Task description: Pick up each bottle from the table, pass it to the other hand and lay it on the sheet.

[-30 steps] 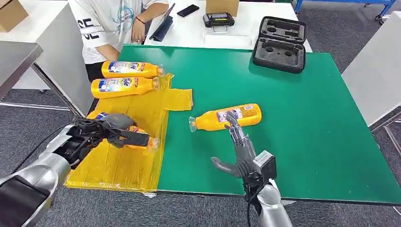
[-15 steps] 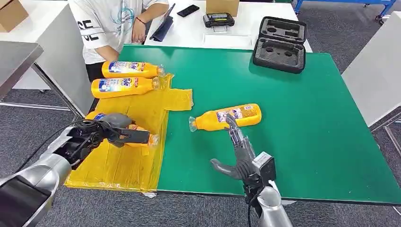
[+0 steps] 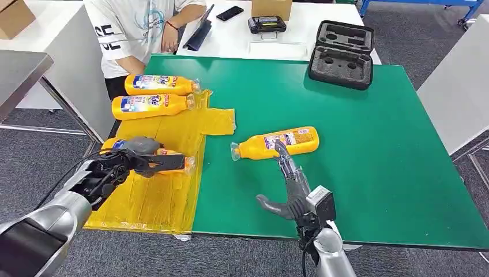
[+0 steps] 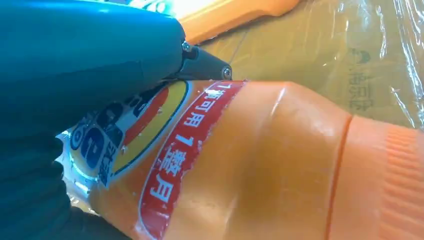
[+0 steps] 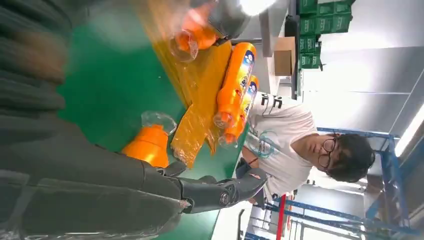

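Observation:
My left hand [image 3: 137,157] grips an orange bottle [image 3: 171,164] by its body, low over the yellow sheet [image 3: 155,199], cap pointing right. The left wrist view shows that bottle's label [image 4: 165,165] close up under my fingers [image 4: 75,60]. Two more orange bottles [image 3: 158,85] [image 3: 149,105] lie side by side at the sheet's far end. Another orange bottle [image 3: 277,142] lies on the green table [image 3: 375,161], cap to the left. My right hand [image 3: 291,187] stands open high above the table, fingertips well above the bottle; this bottle [image 5: 147,145] also appears past my right hand [image 5: 100,180].
A person in a white shirt [image 3: 138,29] sits at the table's far left corner, close to the two laid bottles. A black foam case [image 3: 341,53] lies at the far right of the green table. A white table [image 3: 242,34] behind carries a phone and small devices.
My left hand has carried its bottle a little farther along the sheet and levelled it. The right hand has barely moved.

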You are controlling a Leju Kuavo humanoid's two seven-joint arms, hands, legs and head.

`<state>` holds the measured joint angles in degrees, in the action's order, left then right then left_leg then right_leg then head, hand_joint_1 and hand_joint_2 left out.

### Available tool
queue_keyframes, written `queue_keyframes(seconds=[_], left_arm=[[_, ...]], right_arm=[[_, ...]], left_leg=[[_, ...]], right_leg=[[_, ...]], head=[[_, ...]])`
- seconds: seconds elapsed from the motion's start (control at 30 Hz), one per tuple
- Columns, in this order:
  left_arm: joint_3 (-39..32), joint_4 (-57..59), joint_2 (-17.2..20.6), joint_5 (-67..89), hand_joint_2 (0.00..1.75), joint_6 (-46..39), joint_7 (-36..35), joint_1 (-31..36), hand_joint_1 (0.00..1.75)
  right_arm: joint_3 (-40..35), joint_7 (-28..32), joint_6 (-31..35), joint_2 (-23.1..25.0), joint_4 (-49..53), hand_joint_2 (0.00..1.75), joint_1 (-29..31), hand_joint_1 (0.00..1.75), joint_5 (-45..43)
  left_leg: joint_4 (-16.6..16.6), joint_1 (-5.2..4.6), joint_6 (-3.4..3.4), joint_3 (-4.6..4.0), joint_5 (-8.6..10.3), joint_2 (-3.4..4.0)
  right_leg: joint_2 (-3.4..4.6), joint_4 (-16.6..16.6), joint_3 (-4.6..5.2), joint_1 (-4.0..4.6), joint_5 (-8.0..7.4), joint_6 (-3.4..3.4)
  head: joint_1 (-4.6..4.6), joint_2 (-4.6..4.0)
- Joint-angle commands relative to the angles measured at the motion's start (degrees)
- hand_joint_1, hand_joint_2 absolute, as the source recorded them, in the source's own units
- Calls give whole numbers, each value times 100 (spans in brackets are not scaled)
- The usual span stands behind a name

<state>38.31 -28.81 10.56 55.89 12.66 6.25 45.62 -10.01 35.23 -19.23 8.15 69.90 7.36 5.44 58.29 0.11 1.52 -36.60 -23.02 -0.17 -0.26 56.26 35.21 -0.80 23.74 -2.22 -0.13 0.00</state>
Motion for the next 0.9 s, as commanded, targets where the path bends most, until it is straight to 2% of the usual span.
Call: queue_keyframes(seconds=[0.03,0.3,0.37,0.4,0.43,0.47,0.53,0.7,0.9], left_arm=[[-79,389,-173,13,175,31,-28,14,175],[-99,401,-187,0,175,15,-16,-1,175],[-110,426,-192,-17,175,35,2,-21,140],[-98,455,-192,-14,175,79,28,-19,96],[-73,483,-190,0,175,127,59,-9,82],[-67,494,-187,-1,175,137,82,-5,59],[-105,488,-187,-25,175,56,115,-33,24],[23,532,-142,46,175,211,185,2,0],[64,569,-213,80,175,208,137,53,0]], right_arm=[[-28,-31,4,-83,-211,175,139,0,-2],[-34,-32,8,-85,-215,175,112,0,-2],[-39,-31,8,-83,-198,175,84,0,-2],[-39,-30,13,-84,-200,175,71,0,-1],[-45,-27,10,-81,-208,175,67,0,-1],[-43,-26,14,-77,-211,175,61,0,-1],[-34,-143,139,-84,-249,175,39,0,98],[59,-121,166,-36,-267,175,-15,0,48],[177,-208,205,-15,-230,175,-59,0,31]], left_leg=[[-5,2,-5,21,-7,4],[-6,4,-7,31,-10,4],[-6,0,-4,17,-4,2],[-9,2,-7,32,-9,5],[-7,1,-5,25,-7,3],[-6,0,-4,19,-4,2],[-8,1,-5,25,-6,3],[-9,3,-7,36,-11,7],[-7,3,-7,35,-10,1]], right_leg=[[4,-6,-21,2,5,6],[5,-8,-31,4,8,8],[3,-5,-17,0,3,4],[5,-9,-31,3,7,8],[4,-7,-25,2,5,6],[3,-6,-18,1,3,4],[4,-8,-25,1,5,6],[7,-10,-36,4,7,9],[1,-8,-35,4,8,8]], head=[[0,0],[0,0],[0,0],[0,0],[0,0],[0,0],[0,0],[0,0],[0,0]])
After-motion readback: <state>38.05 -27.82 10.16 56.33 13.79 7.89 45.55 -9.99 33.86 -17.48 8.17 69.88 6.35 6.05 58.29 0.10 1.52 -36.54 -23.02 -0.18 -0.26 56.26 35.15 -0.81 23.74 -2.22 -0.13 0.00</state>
